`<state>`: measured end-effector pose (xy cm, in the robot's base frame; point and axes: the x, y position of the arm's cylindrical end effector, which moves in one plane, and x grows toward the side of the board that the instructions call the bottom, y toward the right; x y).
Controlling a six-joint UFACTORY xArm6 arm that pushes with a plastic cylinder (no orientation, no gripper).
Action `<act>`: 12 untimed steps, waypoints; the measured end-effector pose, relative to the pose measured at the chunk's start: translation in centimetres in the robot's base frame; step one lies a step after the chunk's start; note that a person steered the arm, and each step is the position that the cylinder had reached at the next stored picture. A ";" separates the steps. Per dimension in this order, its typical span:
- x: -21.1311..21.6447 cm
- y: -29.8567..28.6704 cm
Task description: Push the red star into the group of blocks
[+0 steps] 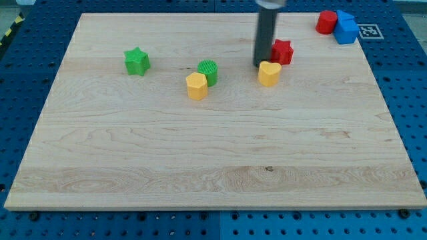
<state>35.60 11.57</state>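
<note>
The red star [283, 51] lies on the wooden board [213, 153] near the view's top, right of centre. My tip [261, 65] stands just to the star's left, close to or touching it, and just behind a yellow heart-shaped block [269, 73]. A green round block [209, 71] and a yellow hexagonal block [197, 86] touch each other left of centre. A green star [137, 61] lies alone further left.
At the view's top right corner a red round block [326, 22] and two blue blocks [345, 28] sit together at the board's edge. A black and white marker tag [368, 31] lies beside them. A blue pegboard table [413, 100] surrounds the board.
</note>
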 end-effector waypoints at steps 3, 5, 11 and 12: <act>-3.1 2.8; -6.9 1.0; -4.8 10.3; -7.4 10.7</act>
<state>28.18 22.27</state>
